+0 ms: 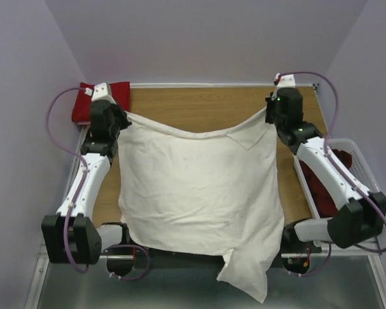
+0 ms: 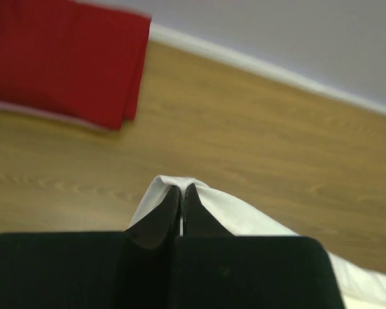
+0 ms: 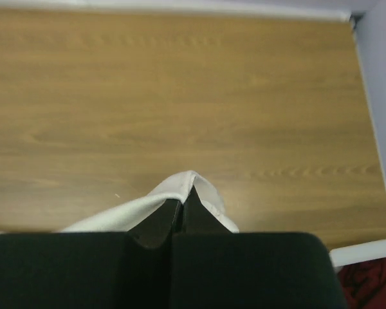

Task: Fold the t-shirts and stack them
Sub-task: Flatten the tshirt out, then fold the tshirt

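At left: 1 far corner of the white shirt [image 1: 193, 193] pinched in the left gripper [image 1: 123, 117], fingers closed tight on the cloth. Beyond and left of that gripper, a folded red shirt [image 1: 83, 103] on the table [image 1: 199, 103], apart from the stretched edge. Between the 2 grippers: soft, light cotton, sagging mid-edge and draped back over the near table edge. Best held by corners, as here; likely to slip under a hard tug. At right: the same closed pinch by the right gripper [image 1: 271, 117] on the other corner. Just right of it, a basket [image 1: 367, 164] holding a dark red shirt [image 1: 321, 190]; no snag seen.
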Robot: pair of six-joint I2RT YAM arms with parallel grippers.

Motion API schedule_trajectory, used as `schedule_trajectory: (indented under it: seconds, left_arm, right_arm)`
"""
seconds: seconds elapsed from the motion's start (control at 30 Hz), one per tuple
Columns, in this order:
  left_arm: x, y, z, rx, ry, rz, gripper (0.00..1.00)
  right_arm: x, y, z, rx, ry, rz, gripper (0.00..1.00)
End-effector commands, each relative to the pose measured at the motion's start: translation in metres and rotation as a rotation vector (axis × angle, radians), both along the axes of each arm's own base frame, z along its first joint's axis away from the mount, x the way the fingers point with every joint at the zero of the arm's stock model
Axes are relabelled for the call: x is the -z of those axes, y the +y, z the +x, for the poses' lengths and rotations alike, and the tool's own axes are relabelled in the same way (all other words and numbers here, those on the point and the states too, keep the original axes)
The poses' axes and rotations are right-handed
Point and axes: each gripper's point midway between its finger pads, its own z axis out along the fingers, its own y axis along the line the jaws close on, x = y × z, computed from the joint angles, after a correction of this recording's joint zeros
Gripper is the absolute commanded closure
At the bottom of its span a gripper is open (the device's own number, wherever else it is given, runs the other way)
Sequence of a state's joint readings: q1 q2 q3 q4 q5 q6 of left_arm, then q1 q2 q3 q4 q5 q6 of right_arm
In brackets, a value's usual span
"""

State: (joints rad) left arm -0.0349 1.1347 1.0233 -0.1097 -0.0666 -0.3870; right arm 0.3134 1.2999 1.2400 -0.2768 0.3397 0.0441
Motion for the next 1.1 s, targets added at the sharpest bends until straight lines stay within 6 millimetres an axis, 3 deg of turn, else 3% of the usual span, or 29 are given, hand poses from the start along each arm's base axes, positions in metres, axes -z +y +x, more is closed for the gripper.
schedule_trajectory:
  seconds: [0.0,0.07,0.1,0.13,0.17,0.2,0.3,0.37,0.4,0.47,0.67,1.07]
  left_arm:
    - [0.041,0.002,0.041,-0.028,0.025,-0.014,1.00]
    - [0.069,0.002,0.059,-0.029,0.088,-0.003,1.00]
    - [0.096,0.001,0.075,-0.029,0.153,0.002,1.00]
    - [0.109,0.001,0.083,-0.025,0.184,0.007,1.00]
    - [0.122,-0.001,0.090,-0.017,0.220,0.008,1.00]
    - [0.145,-0.005,0.103,0.002,0.272,0.003,1.00]
    - [0.177,-0.007,0.122,0.012,0.343,0.006,1.00]
    - [0.187,-0.006,0.128,0.010,0.359,0.009,1.00]
    - [0.192,-0.006,0.135,0.009,0.365,0.015,1.00]
    - [0.196,-0.005,0.139,0.010,0.373,0.018,1.00]
    - [0.189,-0.004,0.151,0.016,0.360,0.040,1.00]
    - [0.173,0.006,0.146,-0.004,0.378,0.074,1.00]
  right_arm:
    - [0.032,-0.012,0.036,0.076,-0.050,-0.040,0.99]
    - [0.061,-0.012,0.054,0.080,-0.026,-0.022,0.99]
    - [0.074,-0.013,0.061,0.083,-0.008,-0.006,0.99]
    - [0.100,-0.023,0.074,0.101,0.043,0.007,0.99]
    - [0.110,-0.024,0.080,0.108,0.059,0.053,0.99]
    - [0.134,-0.031,0.088,0.105,0.111,0.075,0.99]
    - [0.153,-0.038,0.102,0.096,0.147,0.113,0.99]
    - [0.175,-0.041,0.106,0.089,0.193,0.115,0.99]
    - [0.175,-0.044,0.111,0.085,0.192,0.125,0.99]
    - [0.184,-0.044,0.113,0.075,0.212,0.129,0.99]
    - [0.169,-0.040,0.110,0.050,0.228,0.183,0.99]
    - [0.162,-0.042,0.064,0.154,0.379,0.276,0.99]
